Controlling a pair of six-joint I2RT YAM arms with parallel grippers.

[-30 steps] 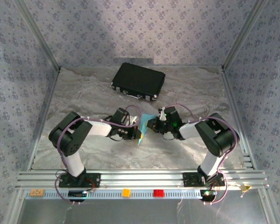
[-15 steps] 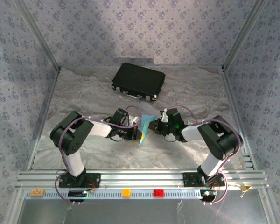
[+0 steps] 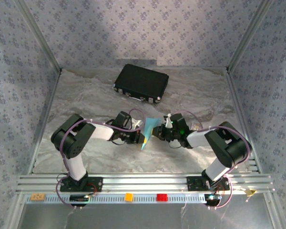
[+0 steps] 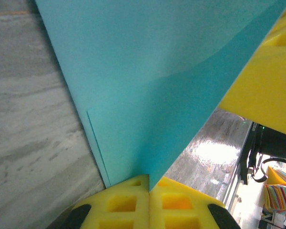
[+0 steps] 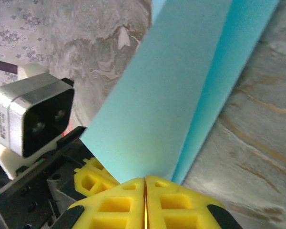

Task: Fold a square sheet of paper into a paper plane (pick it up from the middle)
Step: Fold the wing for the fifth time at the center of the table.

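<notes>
Light blue paper [image 3: 148, 128], folded double.

Both arms are low from here: left arm [image 3: 75, 138] and right arm [image 3: 227, 144] have their elbows kicked outward and forearms angled in, so the wrists face each other mid-table. Left gripper [image 3: 141, 137] and right gripper [image 3: 156, 131] sit just beside each other, near tip to tip. On the left wrist cam I see its yellow pads [image 4: 126, 202] pressed together, paper [image 4: 148, 81] pinched at the seam. Nearly the same on the right: pads [image 5: 117, 205] almost closed with a small gap, paper edge clamped.
</notes>
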